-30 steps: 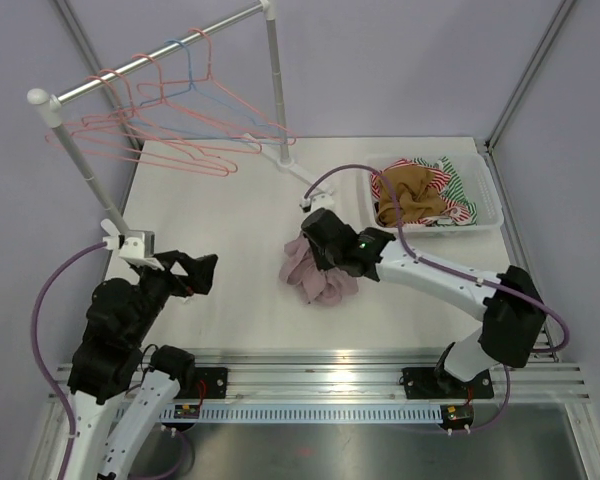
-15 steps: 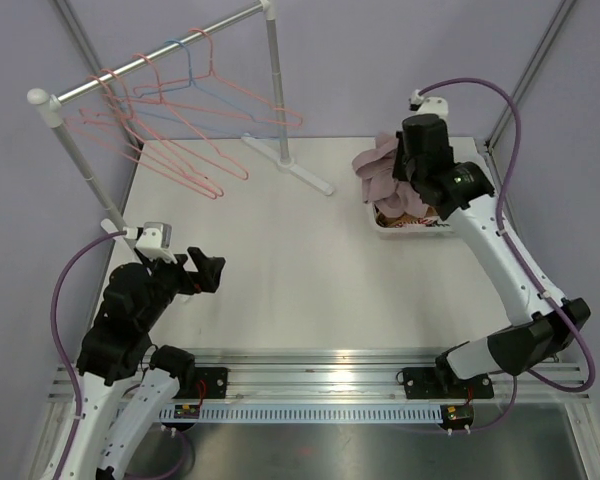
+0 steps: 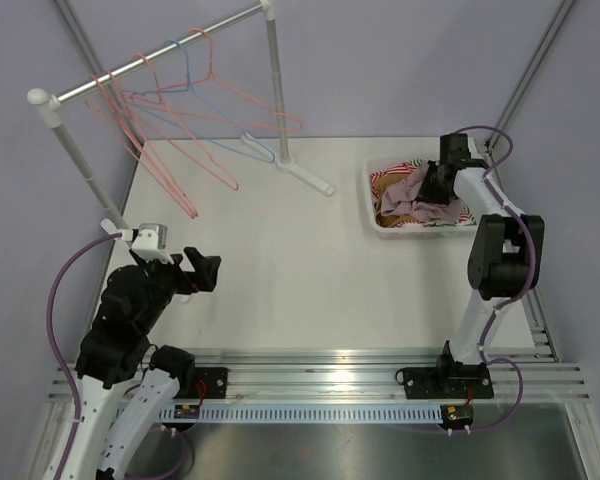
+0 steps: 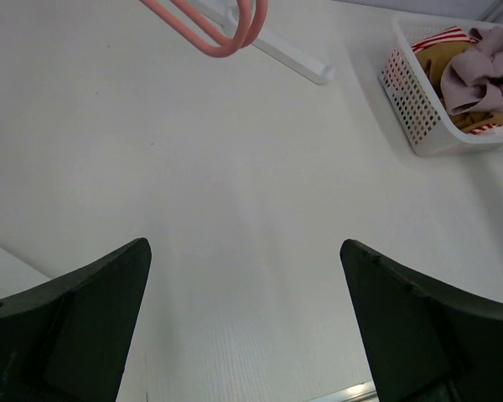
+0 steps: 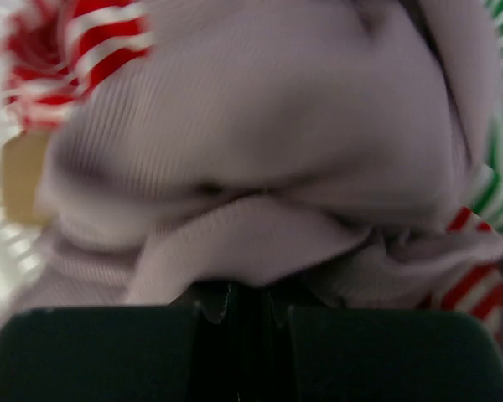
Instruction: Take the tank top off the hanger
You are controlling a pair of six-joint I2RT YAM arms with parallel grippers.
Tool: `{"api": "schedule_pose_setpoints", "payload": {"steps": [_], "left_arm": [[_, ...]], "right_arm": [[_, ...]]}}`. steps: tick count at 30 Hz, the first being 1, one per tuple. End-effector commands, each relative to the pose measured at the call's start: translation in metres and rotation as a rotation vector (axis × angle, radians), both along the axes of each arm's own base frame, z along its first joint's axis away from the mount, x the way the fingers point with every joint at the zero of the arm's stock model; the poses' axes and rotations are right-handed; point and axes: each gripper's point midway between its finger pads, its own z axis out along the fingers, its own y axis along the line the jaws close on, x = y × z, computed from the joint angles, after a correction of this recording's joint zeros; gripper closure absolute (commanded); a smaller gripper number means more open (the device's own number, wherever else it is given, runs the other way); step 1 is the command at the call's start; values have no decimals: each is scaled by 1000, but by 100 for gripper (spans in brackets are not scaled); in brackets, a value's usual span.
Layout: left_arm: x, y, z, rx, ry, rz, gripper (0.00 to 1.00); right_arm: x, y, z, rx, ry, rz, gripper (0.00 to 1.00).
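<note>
Top view, left claw [image 3: 204, 270]: one, fingers spread, nothing between them, held above the bare table [image 3: 280, 250].
Top view, right claw [image 3: 436, 184]: one, down inside the basket [image 3: 420, 229]; how its jaws stand cannot be told from here.
Top view, tank top [image 3: 410, 190]: one, mauve, on no hanger, bunched in the basket at the right claw's tip and spreading to that claw's left; well apart from the left claw.
Top view, rack [image 3: 160, 57]: one, ahead of the left claw, well apart from the right claw.
Top view, hangers: one blue hanger [image 3: 191, 70] and at least three pink hangers [image 3: 190, 209], all bare; overlapping wires prevent an exact count.
Left wrist, left claw: two dark fingers wide apart, only table between them.
Left wrist, pink hangers: two wire ends dangle ahead of the claw.
Left wrist, basket: one, ahead and to the claw's right, the tank top on top of its pile.
Right wrist, right claw: fingers pressed close, pinching a fold of the tank top; the view is blurred.
Right wrist, other clothes: one red-and-white striped piece [image 5: 75, 46] ahead-left of the claw, one green-and-white striped piece [image 5: 496, 184] to its right, one tan piece [image 5: 17, 167] to its left.
</note>
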Motion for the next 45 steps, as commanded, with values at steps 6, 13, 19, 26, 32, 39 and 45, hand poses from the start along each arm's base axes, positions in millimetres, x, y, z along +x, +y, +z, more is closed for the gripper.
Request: {"api": "schedule_pose_setpoints", "payload": {"steps": [6,13,19,26,32,39,45], "left_arm": [[2,35,25,14,-81,186,1],[-3,45,30,-4,-107,239,1],[-5,68,31,5,-104,369,1],[-10,99,32,46,-77,537,1],[-23,120,39,114,-40,632,1],[-35,116,62,149,-9,569,1],[-46,113,68,174,-8,516,1]], "right_arm": [[-15,2,-85,208,156,-59,100],[1,-4,5,176,-11,-54,54],[-1,-16,100,102,-178,-69,4],[-57,-6,176,3,-339,13,0],[-136,38,209,-66,-476,122,1],[-211,46,217,-19,-592,188,1],[-256,42,211,-9,-628,238,0]]}}
